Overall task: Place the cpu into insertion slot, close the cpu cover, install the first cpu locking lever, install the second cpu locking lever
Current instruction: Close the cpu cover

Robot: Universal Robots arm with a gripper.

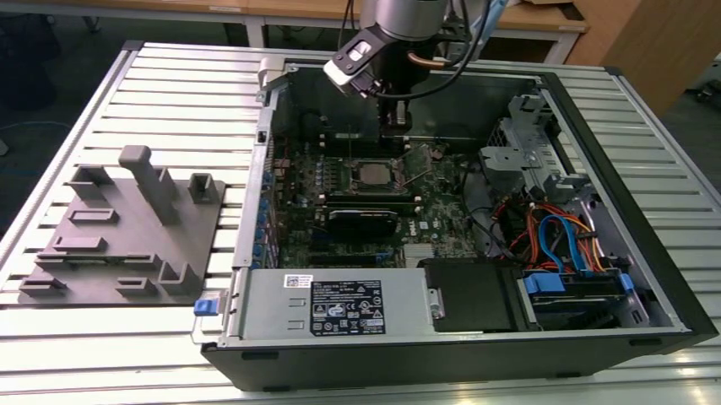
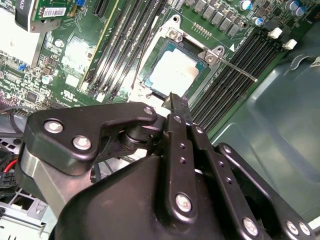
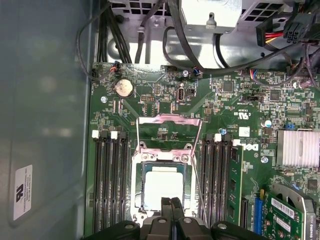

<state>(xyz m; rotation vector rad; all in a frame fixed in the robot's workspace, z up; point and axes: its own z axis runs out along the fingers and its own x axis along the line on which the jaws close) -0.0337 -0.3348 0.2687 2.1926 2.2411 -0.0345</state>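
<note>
The cpu, a silver-topped square chip, lies in the insertion slot on the green motherboard, and its top is bare; it is seen too in the second wrist view and the exterior view. The cpu cover, a thin metal frame, stands swung open beyond the slot, with the board visible through its cut-out. A thin locking lever sticks out free beside the socket, and another runs along its other side. My gripper is shut with nothing in it, its tips just above the chip's near edge.
Long black memory slots flank the socket on both sides. A black card sits in front of it, with the power supply and the cabled drive cage nearer. A grey fixture plate lies at the exterior view's left.
</note>
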